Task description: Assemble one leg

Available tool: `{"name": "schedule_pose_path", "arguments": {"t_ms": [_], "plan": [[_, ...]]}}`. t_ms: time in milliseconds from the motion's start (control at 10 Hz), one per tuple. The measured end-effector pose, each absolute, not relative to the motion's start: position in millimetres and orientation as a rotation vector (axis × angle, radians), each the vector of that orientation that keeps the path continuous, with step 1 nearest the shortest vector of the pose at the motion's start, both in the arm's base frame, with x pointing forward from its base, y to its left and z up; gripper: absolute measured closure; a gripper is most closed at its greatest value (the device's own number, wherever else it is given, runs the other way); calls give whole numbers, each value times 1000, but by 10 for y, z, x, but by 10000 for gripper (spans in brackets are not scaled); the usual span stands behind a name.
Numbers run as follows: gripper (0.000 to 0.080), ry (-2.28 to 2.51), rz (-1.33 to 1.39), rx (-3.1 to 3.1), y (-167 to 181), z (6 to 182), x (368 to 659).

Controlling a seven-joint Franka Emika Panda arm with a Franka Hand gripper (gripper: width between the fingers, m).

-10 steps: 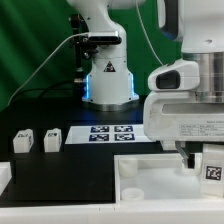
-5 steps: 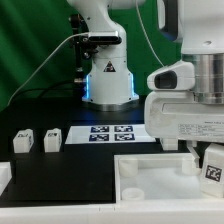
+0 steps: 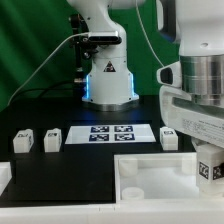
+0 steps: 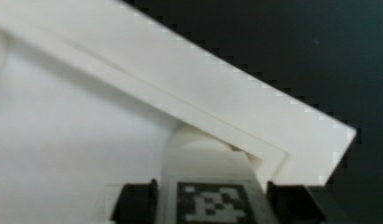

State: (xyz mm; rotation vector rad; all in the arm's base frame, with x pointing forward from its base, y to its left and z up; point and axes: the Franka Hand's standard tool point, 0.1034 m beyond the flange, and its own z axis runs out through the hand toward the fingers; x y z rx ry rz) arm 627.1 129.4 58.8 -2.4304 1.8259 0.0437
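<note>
The black worktop (image 3: 40, 110) carries everything here. Largest on it is the white tray-like piece (image 3: 150, 180), lying at the worktop's near edge toward the exterior view's right, with a round hole in its corner. Behind it, around the middle of the worktop, lies the marker board (image 3: 110, 134), flat, with four tags. The arm's white wrist housing fills the exterior view's right side, above the tray-like piece.

The claw (image 4: 206, 190) is clenched on a leg (image 3: 209, 166): in the wrist view its dark fingers (image 4: 138, 203) press both sides of the tagged block, which sits against the inner corner of the tray-like piece's raised rim. Whether the block touches the tray floor I cannot tell.

Three more legs lie loose: one (image 3: 169, 138) just beside the marker board's right end, two (image 3: 53, 140) (image 3: 23, 142) side by side near the worktop's left edge, well apart from the tray-like piece.
</note>
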Motion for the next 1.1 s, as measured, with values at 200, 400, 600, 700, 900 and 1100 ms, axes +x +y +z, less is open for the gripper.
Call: {"name": "schedule_pose_path", "arguments": {"t_ms": [200,400,600,700,900,1100], "plan": [[506,2125,39,-2122,1316,567,6307],[506,2145,29,-2068,1312,567,6307],[329,2087,24,-2127,1317,562,6301],[329,1897,9,-2307,1312,554,6283],[163,1464,-4,-2639,1258,542,6245],[152,1072,-40,-2844,1197,563,6268]]}}
